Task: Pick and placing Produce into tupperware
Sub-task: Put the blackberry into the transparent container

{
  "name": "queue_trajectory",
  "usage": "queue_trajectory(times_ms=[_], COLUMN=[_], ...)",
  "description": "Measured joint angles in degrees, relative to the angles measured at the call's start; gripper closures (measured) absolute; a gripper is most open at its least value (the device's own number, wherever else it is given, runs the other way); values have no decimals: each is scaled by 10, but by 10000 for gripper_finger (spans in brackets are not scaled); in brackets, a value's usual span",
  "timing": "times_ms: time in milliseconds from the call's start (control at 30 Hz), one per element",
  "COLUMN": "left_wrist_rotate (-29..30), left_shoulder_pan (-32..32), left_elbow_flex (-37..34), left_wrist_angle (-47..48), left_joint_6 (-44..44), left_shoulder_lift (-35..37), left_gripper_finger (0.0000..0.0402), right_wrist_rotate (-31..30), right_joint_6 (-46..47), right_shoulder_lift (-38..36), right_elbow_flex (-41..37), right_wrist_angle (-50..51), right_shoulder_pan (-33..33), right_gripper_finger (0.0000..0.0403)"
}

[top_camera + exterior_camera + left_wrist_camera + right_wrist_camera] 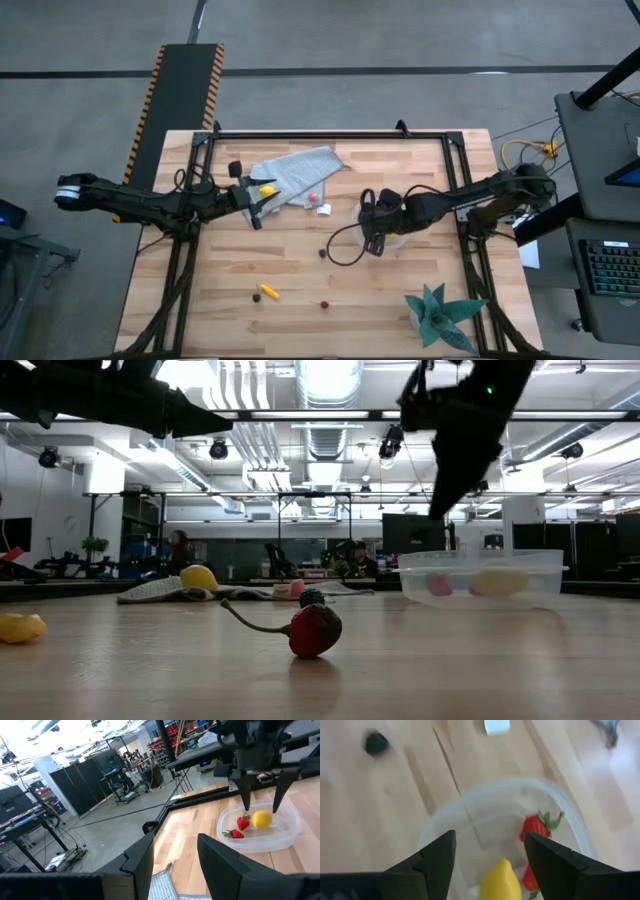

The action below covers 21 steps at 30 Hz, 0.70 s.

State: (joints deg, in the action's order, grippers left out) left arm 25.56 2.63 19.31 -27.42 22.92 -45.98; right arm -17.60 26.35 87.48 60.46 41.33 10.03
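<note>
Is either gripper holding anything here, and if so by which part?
Nothing is held. The right gripper hangs open over the tupperware, above a lemon lying inside; the left gripper is open and empty.

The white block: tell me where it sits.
In the high view the white block lies mid-table, just off the grey cloth, left of the tupperware.

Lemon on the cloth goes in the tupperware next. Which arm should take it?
Probably the left. The left gripper hovers open high above the lemon on the cloth; the right gripper hangs open over the tupperware, farther away.
</note>
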Motion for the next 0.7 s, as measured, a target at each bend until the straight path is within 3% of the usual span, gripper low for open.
queue_trajectory(times_ms=[300,700], left_wrist_rotate=[0,0], left_shoulder_pan=[0,0], left_elbow_flex=[0,0], left_wrist_angle=[0,0], left_joint_6=[0,0], left_shoulder_lift=[0,0], left_gripper_finger=[265,265], right_wrist_rotate=[0,0], right_joint_6=[-72,-105], right_shoulder_lift=[-1,-1], right_elbow_flex=[60,65], right_wrist_angle=[-27,-67], right_shoulder_pan=[20,35], right_gripper_finger=[175,175])
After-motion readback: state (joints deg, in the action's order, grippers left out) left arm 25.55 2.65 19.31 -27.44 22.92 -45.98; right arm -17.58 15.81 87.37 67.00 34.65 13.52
